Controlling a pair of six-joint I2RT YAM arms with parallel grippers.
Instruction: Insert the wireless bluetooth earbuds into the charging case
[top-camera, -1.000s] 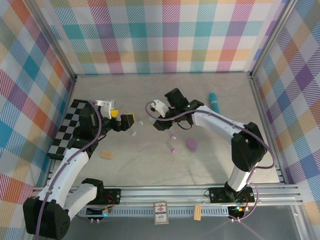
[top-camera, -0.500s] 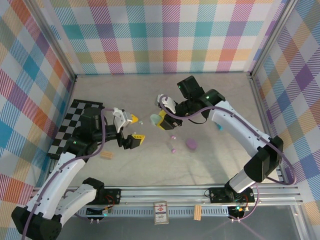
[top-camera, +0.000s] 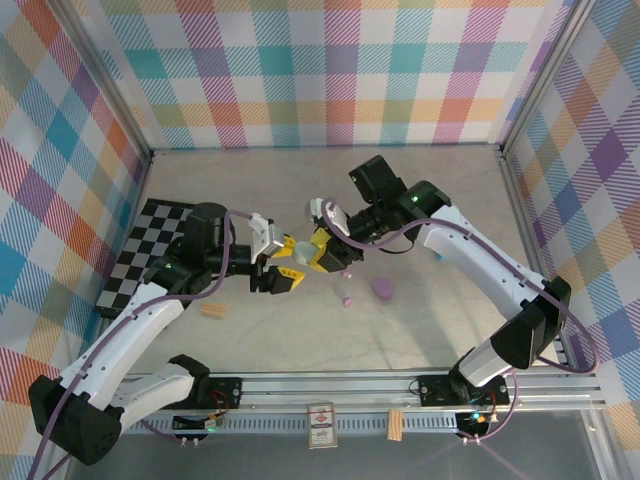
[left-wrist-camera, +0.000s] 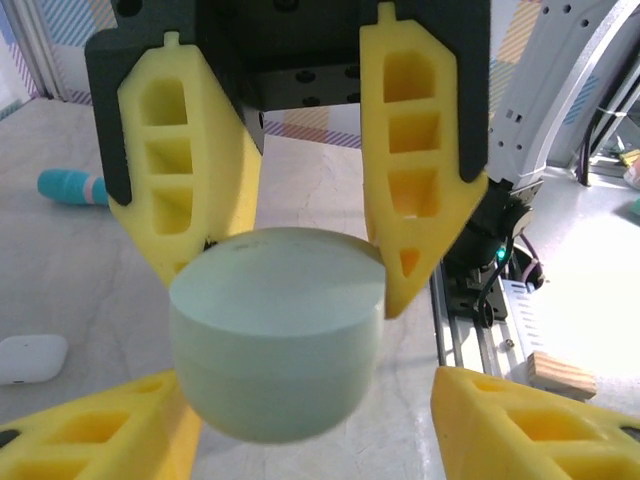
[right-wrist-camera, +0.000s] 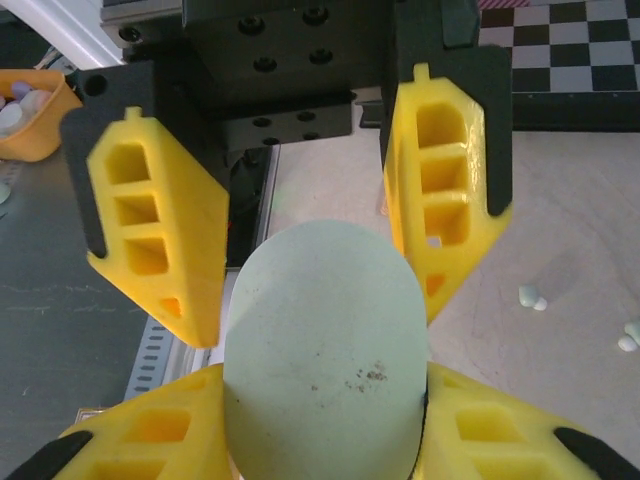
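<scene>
A mint-green pebble-like charging case (right-wrist-camera: 320, 350), lid closed, hangs above the table with my right gripper (right-wrist-camera: 320, 425) shut on its sides. My left gripper (left-wrist-camera: 310, 405) meets it head-on and stands open, one finger close beside the case (left-wrist-camera: 275, 330) and a clear gap at the other. In the top view both grippers meet mid-table, left (top-camera: 285, 270) and right (top-camera: 325, 248). Two whitish earbuds (right-wrist-camera: 532, 297) lie on the table below. A pink earbud (top-camera: 346, 299) lies near the purple case (top-camera: 383, 288).
A white case (left-wrist-camera: 30, 358) and the teal cylinder (left-wrist-camera: 70, 186) lie on the table. The checkered board (top-camera: 135, 255) is at the left, a small wooden block (top-camera: 211, 310) near it. An orange bin (right-wrist-camera: 30, 110) sits off the table.
My left gripper swung right and my right gripper lifted the mint case, so the two now meet with the case between the left gripper's open fingers.
</scene>
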